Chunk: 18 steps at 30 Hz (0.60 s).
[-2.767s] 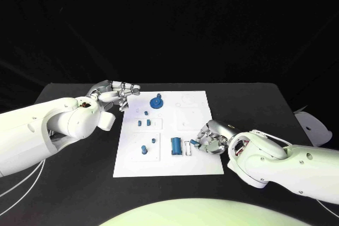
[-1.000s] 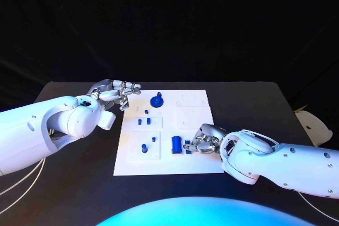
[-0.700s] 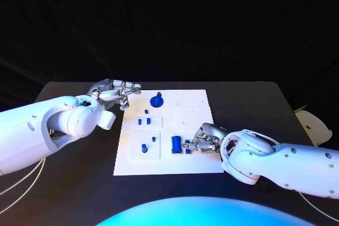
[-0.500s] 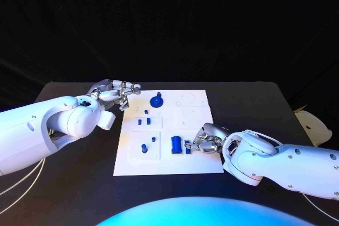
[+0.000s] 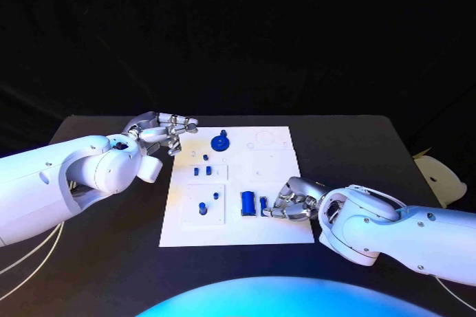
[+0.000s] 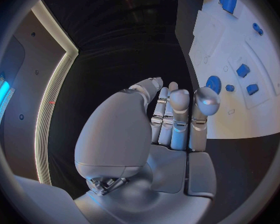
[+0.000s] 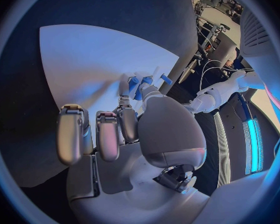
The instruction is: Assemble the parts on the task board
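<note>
The head camera looks down at a moderate slant at the bench (image 5: 109, 128) and the whole task board (image 5: 273, 231), an arm entering from each side. Each wrist camera sits close behind its own hand — the left hand (image 6: 171, 117) faces along the board's edge, the right hand (image 7: 124, 129) faces across its white surface at close range. All three views share the board and its blue parts (image 5: 247, 203).

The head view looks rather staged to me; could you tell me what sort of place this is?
Probably a robotics lab or demo booth. A white task board with small blue parts lies on a black table against a dark backdrop, and the right hand works at the board.
</note>
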### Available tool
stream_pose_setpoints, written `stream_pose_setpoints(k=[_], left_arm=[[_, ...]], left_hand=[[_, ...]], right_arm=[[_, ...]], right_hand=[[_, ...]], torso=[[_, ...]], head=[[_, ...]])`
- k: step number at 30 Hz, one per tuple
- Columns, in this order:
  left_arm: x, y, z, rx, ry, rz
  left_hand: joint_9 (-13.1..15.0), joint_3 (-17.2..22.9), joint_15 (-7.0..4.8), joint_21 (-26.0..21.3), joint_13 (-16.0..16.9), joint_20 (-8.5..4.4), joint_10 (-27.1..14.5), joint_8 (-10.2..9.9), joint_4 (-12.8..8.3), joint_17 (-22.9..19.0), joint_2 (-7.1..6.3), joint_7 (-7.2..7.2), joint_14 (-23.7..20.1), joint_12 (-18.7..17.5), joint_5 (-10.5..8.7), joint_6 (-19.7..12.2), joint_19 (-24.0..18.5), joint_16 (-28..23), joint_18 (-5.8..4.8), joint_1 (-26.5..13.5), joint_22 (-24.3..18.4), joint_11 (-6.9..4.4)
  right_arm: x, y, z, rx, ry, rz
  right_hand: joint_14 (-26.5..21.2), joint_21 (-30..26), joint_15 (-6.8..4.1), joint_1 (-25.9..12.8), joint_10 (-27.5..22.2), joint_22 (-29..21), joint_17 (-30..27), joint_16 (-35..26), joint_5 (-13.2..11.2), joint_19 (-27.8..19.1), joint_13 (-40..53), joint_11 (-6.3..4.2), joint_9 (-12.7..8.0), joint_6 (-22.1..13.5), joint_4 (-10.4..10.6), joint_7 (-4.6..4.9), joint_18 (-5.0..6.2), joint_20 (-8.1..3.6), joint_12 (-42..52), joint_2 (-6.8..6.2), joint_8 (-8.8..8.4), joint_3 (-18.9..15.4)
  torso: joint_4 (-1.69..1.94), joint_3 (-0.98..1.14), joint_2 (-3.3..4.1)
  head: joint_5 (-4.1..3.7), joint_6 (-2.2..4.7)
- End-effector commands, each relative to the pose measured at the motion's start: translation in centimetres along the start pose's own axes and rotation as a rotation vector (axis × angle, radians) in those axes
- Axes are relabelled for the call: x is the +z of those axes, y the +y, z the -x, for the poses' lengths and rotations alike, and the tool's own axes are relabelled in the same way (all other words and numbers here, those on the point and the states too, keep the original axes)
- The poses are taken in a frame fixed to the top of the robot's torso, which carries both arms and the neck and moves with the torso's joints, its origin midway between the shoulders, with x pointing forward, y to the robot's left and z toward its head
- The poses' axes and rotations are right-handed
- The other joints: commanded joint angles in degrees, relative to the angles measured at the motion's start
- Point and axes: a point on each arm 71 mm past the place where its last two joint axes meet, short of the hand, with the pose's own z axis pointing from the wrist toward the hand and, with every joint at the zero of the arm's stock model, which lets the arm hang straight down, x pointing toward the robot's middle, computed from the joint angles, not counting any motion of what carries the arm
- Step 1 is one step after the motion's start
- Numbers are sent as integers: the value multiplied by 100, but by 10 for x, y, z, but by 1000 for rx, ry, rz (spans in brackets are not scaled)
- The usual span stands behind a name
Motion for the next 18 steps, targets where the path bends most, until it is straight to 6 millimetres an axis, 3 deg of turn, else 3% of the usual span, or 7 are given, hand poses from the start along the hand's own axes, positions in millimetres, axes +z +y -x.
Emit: stream_pose_setpoints(k=[1, 12, 18], left_arm=[[1, -1, -3, 0, 20, -6], [1, -1, -4, 1, 22, -7], [0, -1, -4, 2, 21, -7]], left_hand=[[-9, -6, 40, -35, 6, 20, -50, 26, 6, -6, 5, 2, -7, 11, 35, -56, 16, 17, 55, 3, -8, -2], [-9, -6, 40, -35, 6, 20, -50, 26, 6, -6, 5, 2, -7, 11, 35, -56, 16, 17, 55, 3, -8, -2], [-9, -6, 40, -35, 6, 20, -50, 26, 6, -6, 5, 2, -7, 11, 35, -56, 16, 17, 55, 3, -8, -2]], right_arm=[[0, 1, -4, -10, 44, 14], [7, 1, -5, -16, 44, 3], [12, -1, -4, -25, 24, -10]], right_hand=[[515, 24, -42, 58, 114, 1236, 1101, 33, 24, 226, 565, -32, 8, -28, -2, 14, -51, -45, 24, -13, 14, -37], [517, 28, -44, 116, 117, 1237, 1107, 37, 52, 227, 573, -36, 11, -21, 5, 9, -52, -46, 33, 23, 23, -48], [519, 40, -46, 145, 121, 1240, 1115, 41, 58, 232, 581, -38, 14, -15, 11, 6, -55, -47, 45, 50, 28, -51]], torso=[[5, -4, 2], [17, -2, 12], [3, -4, 6]], head=[[-7, 7], [2, 0], [5, -3]])
